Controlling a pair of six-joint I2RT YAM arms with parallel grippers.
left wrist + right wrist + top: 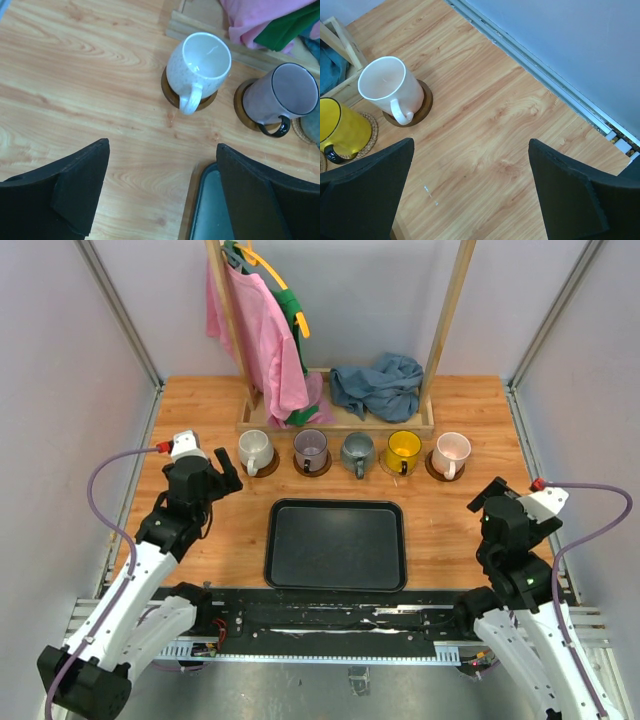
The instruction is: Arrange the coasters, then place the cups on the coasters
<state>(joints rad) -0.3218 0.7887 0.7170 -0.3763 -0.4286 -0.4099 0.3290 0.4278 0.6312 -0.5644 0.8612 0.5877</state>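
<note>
Several cups stand in a row in front of the wooden rack, each on its own coaster: cream-white (pixel 254 449), purple (pixel 311 447), grey-blue (pixel 357 450), yellow (pixel 404 447) and pale pink (pixel 451 451). In the left wrist view the white cup (pixel 198 64) sits on a dark brown coaster (pixel 169 93) and the purple cup (pixel 282 95) on another (pixel 242 108). My left gripper (pixel 162 167) hangs open and empty just short of the white cup. My right gripper (pixel 471 150) is open over bare wood, near the pink cup (pixel 387 86) and the yellow cup (pixel 340 127).
A black rectangular tray (pixel 336 544) lies in the middle near the front. The wooden rack (pixel 340 420) at the back holds pink and green garments and a blue cloth (pixel 378 385). A metal rail (pixel 545 80) runs along the table's right edge.
</note>
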